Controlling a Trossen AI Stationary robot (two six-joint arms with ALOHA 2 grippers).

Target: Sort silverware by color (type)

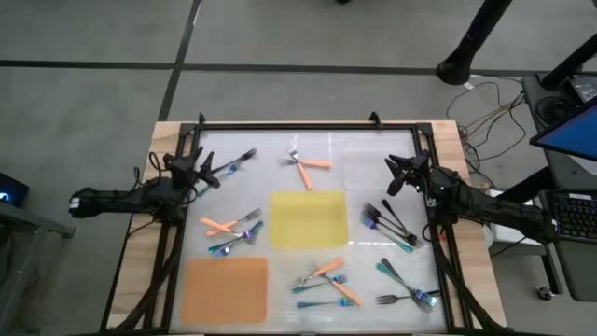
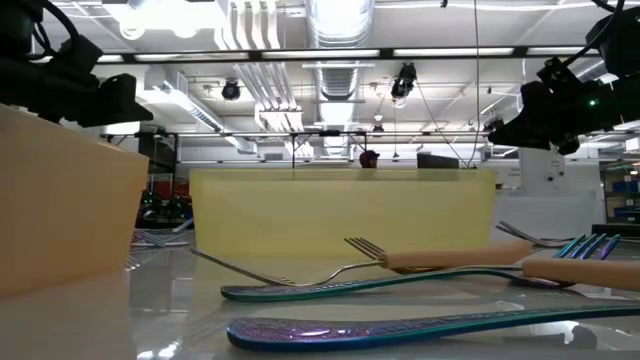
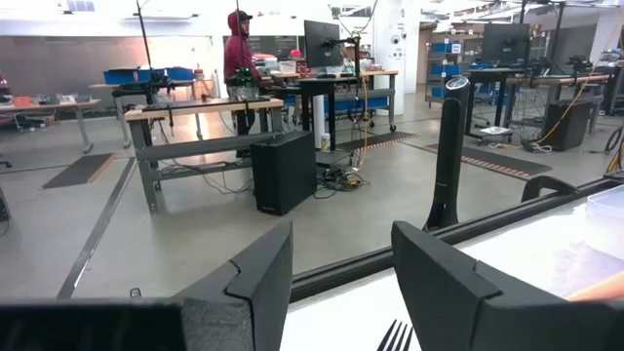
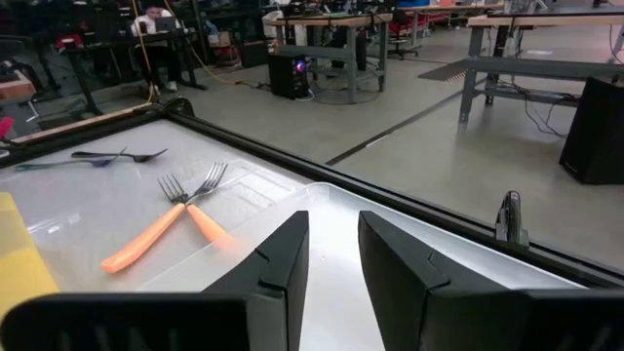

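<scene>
Left gripper (image 1: 207,172): hung over the table's far left corner, fingers (image 3: 255,283) spread, holding nothing.
Right gripper (image 1: 399,175): over the far right, jaws part-way apart, nothing between them in the wrist view.
Forks: scattered across the table (image 1: 280,149). Orange crossed pair (image 1: 305,164) far centre; mixed group (image 1: 233,231) left of the yellow bin (image 1: 308,219); dark and teal bunch (image 1: 390,224) to its right; more (image 1: 328,280) along the near edge.
Orange bin (image 1: 225,288): near left, bare.
Hard to tell: fork colours in the near-right cluster (image 1: 410,289) from above; exact count.
Low view only: teal handles (image 2: 400,325) up close, most of the table blocked by the bins.
Left wrist only: tines (image 3: 395,336) cut off at the frame edge; a person (image 3: 237,54) at a bench far back.
Right wrist only: a dark pair (image 4: 107,157) beyond the orange one.
</scene>
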